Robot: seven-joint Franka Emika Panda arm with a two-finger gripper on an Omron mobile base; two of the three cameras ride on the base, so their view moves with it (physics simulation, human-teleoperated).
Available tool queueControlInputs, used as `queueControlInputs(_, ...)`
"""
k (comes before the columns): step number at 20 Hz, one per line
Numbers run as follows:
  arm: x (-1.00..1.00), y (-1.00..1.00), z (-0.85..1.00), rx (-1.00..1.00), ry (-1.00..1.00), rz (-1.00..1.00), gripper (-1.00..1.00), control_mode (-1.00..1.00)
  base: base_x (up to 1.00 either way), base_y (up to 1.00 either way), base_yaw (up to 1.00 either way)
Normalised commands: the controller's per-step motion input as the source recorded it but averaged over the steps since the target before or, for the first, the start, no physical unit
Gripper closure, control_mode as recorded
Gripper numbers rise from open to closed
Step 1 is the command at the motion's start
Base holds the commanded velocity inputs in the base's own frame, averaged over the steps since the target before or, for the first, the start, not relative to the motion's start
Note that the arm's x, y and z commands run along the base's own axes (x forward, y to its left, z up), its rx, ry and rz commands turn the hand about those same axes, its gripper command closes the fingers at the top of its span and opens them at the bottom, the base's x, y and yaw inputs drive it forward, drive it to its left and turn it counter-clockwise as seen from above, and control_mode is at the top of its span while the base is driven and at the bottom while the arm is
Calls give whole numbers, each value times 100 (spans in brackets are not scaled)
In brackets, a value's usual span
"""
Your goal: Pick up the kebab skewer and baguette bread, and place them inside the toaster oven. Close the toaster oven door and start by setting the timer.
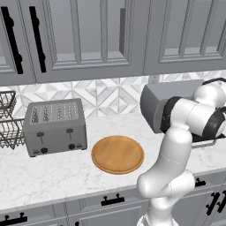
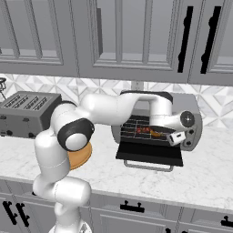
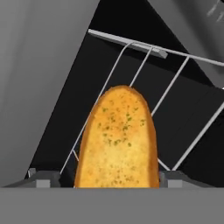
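Tool (image 3: pixel 116 178) straddling baguette bread (image 3: pixel 117 140), on toaster oven (image 2: pixel 193 111) rack

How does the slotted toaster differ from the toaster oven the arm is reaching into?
The toaster has slots on top and levers in front; the toaster oven opens at the front, its door folded down flat. The toaster looks empty; the toaster oven holds food on a wire rack. Both are grey metal boxes on the counter.

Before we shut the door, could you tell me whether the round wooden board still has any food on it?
No, the round wooden board on the counter lies bare beside the toaster.
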Motion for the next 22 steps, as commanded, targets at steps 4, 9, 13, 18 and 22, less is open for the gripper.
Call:
queueControlInputs(4,-56,-10,10,0,-8,-1,-100,-100,0,0,0)
queueControlInputs(9,-46,0,14,0,-9,0,-100,-100,0,0,0)
queueControlInputs(13,-59,0,4,-5,-9,3,-100,-100,0,0,0)
queueControlInputs(18,-47,14,-4,-21,-26,31,-100,-100,0,0,0)
queueControlInputs(22,-61,32,0,-27,-39,42,-100,-100,0,0,0)
